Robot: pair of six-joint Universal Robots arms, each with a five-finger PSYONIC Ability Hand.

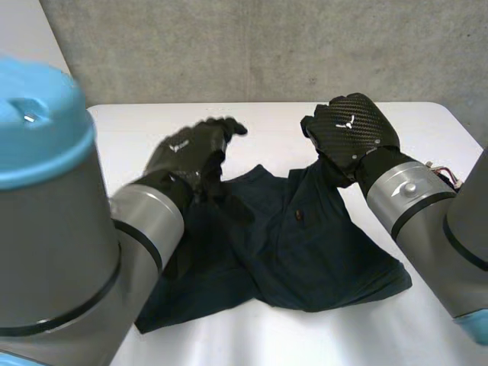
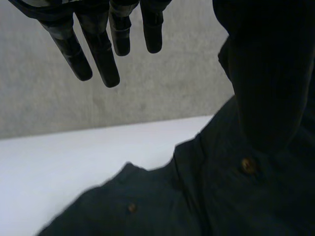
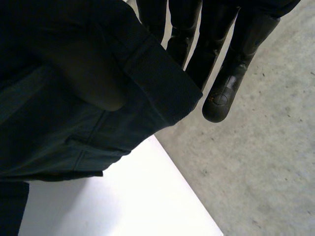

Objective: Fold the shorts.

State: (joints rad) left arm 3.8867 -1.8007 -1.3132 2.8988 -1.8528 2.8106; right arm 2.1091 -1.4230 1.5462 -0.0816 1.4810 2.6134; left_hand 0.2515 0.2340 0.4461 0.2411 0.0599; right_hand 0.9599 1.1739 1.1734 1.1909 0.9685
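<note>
Head view: right hand [image 1: 352, 133] pinches the lifted shorts [image 1: 305, 244] with its fingers [image 3: 221, 93]; left hand [image 1: 191, 152] fingers [image 2: 103, 64] straight, spread.

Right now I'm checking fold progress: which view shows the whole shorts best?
The head view: the shorts lie spread on the table, far edge raised. The left wrist view shows two buttons, the right wrist view a hem.

Bench: white table [image 1: 267, 122], matte, under my left hand [image 1: 191, 149] and right hand [image 1: 351, 130] | Ahead of left hand: rough grey concrete wall [image 1: 252, 46] past the table's far edge | Beyond right hand: table edge, then speckled grey concrete surface [image 3: 266, 172], wall or floor undetermined | Light: even, soft
</note>
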